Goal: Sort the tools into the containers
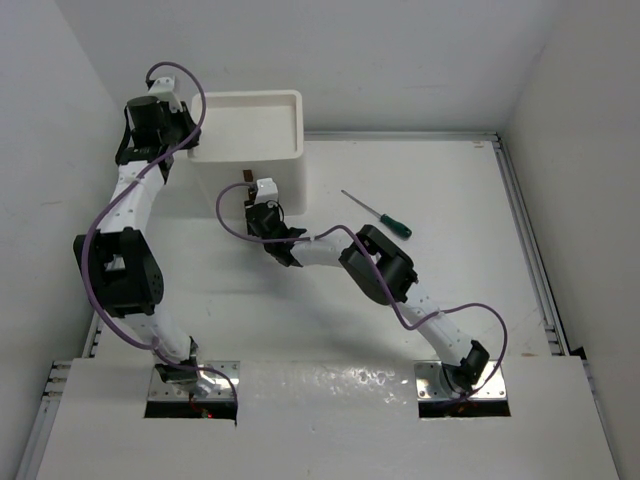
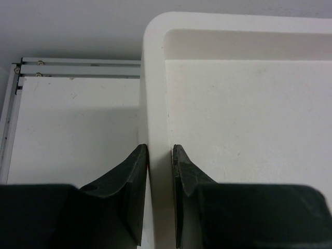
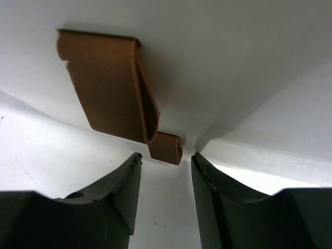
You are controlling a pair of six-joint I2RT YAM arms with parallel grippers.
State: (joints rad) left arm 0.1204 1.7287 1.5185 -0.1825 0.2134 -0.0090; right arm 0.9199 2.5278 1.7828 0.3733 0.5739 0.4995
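top external view: the white drawer unit point(image 1: 250, 112) stands at the far left of the table point(image 1: 450, 300). one green-handled screwdriver point(image 1: 378, 215) lies on the table to the right of the unit, well apart from both grippers and not yet sorted. no other tool is visible.

left wrist view: the left gripper point(image 2: 160, 155) straddles the left rim point(image 2: 154, 78) of the unit's shallow top tray. one finger sits outside the wall and one inside, and the jaws are narrow and appear pressed against the wall. judgement: this grip braces the unit so that it does not slide while a drawer is pulled.

right wrist view: the right gripper point(image 3: 166, 158) faces the front of the unit. its jaws are partly open. the lower brown tab point(image 3: 168, 148) sits just beyond the fingertips, in line with the gap, and no contact is evident. the upper brown tab point(image 3: 104, 88) hangs above and to the left, outside the jaws.

judgement: the step in hand is opening the lower drawer. the next move calls for a small advance, closure on the lower tab, and a straight pull toward the arm bases. a misaligned closure could slip off the small tab.
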